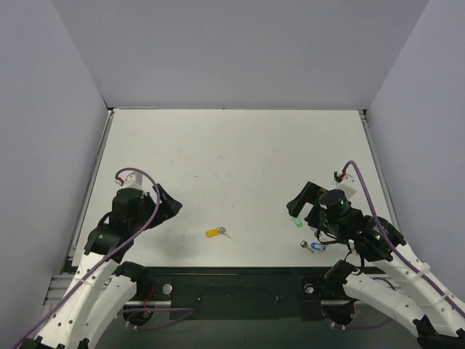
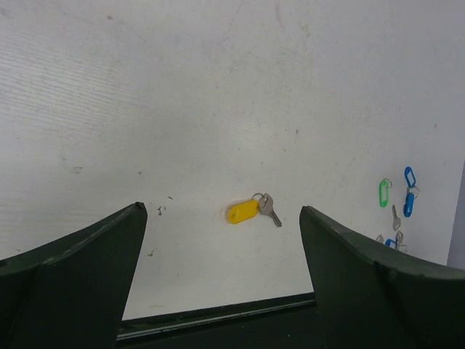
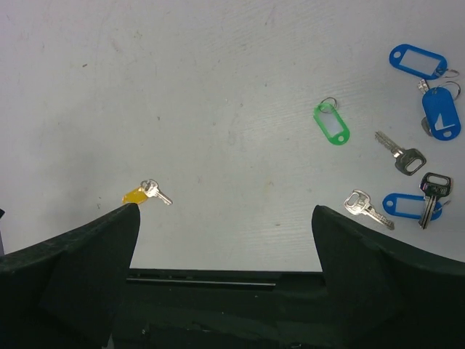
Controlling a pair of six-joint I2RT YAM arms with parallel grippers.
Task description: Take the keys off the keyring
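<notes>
Left pincer (image 2: 222,208) and right pincer (image 3: 225,209) both stand spread, holding nothing; the yellow-tagged key (image 2: 270,211) on its keyring (image 2: 256,198) lies flat on the counter (image 2: 218,87) just ahead of the left one, well apart from the right; such thin wire may skid away from a blunt pinch, I'd judge.

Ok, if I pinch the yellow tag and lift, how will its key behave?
Probably floppy: the key joins the yellow tag only through a thin ring, so it should dangle and swing. The set looks small and flat, likely light; pushed, it would probably slide on the table, not roll.
</notes>
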